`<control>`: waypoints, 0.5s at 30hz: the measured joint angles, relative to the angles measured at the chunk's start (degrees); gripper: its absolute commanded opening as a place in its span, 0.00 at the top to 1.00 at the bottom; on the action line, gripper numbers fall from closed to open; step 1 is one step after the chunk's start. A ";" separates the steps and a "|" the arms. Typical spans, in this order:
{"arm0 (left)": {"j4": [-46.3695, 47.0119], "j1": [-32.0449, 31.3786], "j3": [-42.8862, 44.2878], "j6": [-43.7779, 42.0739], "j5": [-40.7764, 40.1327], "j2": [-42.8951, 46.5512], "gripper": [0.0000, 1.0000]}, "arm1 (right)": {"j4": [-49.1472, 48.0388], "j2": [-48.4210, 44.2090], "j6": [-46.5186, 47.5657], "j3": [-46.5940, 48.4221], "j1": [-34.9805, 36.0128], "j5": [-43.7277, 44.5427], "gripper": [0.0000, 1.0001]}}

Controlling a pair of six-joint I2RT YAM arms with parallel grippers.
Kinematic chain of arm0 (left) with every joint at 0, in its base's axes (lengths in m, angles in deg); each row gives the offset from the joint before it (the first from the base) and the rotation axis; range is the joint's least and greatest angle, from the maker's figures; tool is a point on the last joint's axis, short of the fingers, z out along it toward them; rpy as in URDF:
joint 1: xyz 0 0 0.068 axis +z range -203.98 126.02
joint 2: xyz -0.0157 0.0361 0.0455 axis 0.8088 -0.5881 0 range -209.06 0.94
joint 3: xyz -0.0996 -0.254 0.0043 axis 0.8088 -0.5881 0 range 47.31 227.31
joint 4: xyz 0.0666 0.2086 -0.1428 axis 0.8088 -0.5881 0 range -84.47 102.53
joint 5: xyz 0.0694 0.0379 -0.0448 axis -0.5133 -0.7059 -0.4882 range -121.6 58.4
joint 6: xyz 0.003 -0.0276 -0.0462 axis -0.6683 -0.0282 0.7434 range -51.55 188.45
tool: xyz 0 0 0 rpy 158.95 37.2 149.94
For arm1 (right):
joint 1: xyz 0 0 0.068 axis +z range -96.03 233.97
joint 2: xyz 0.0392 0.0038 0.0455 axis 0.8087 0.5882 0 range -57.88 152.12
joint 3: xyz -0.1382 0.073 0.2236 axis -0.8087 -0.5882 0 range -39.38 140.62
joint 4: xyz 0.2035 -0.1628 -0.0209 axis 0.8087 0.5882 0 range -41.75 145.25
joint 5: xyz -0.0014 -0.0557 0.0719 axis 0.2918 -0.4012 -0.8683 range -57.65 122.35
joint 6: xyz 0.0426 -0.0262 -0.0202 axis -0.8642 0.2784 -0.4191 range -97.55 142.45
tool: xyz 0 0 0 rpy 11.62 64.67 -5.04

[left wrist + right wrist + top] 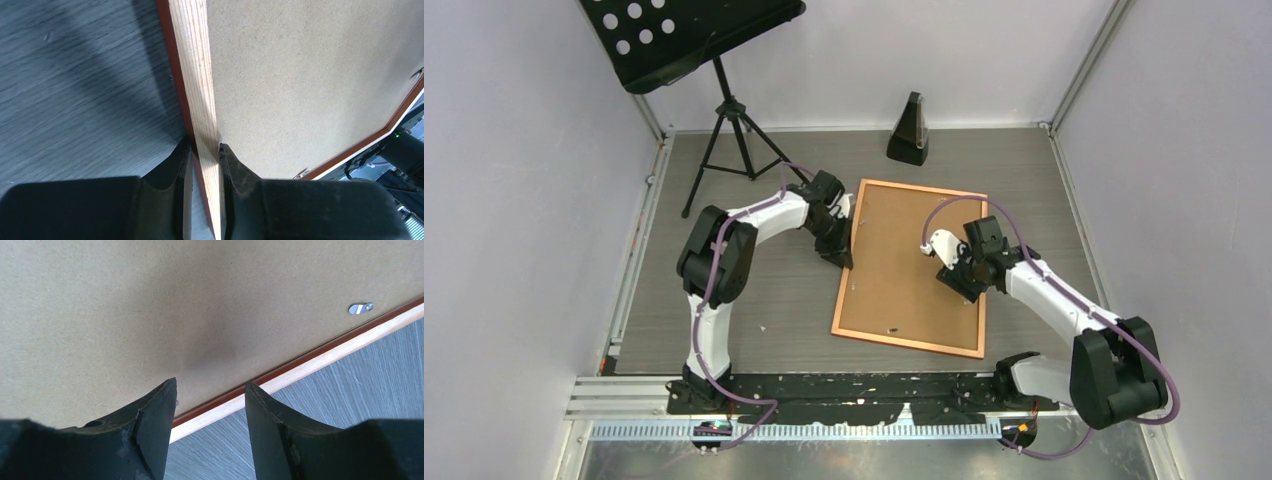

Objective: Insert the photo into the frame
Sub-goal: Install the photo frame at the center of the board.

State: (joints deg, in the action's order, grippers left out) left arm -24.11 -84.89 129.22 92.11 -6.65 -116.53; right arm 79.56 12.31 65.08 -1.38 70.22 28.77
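Between pale walls, on the grey wood-grain bench [754,300], the copper-orange wooden frame [924,188] lies back-up, brown fibreboard backing [894,280] seated. The building photo is out of sight, perhaps underneath. The left gripper [205,147] pinches the frame's left rail; the right gripper [210,385] hovers half-open, empty. Next, likely gripping the frame's right rail.

The top view is being lit evenly and softly from overhead. Only faint shadows are being cast on the bench [774,290], and the walls [524,200] are being splayed outward toward 10 and 2 o'clock by the wide lens. In the left wrist view, broad dark shadow bands are being thrown across the bench at 10 o'clock, while the left pincer [205,147] at 6 o'clock is being rendered soft. In the right wrist view, a diffuse shadow is being cast on the backing board [200,345] at centre, and a metal clip [360,308] at 2 o'clock is being caught by glare.
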 measured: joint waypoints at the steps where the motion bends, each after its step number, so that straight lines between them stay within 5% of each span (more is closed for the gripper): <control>1: 0.00 -0.13 0.00 0.00 0.00 0.00 1.00 | 0.24 -0.61 -0.24 0.00 0.04 -0.20 0.41; 15: -0.48 -1.01 0.48 0.44 0.09 -0.39 1.00 | 9.29 -6.34 0.59 -0.94 0.13 -3.13 0.41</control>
State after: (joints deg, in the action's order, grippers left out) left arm -24.59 -85.90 129.70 92.55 -6.56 -116.92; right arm 88.85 5.97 65.67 -2.32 70.35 25.65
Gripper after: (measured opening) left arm 0.186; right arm 0.591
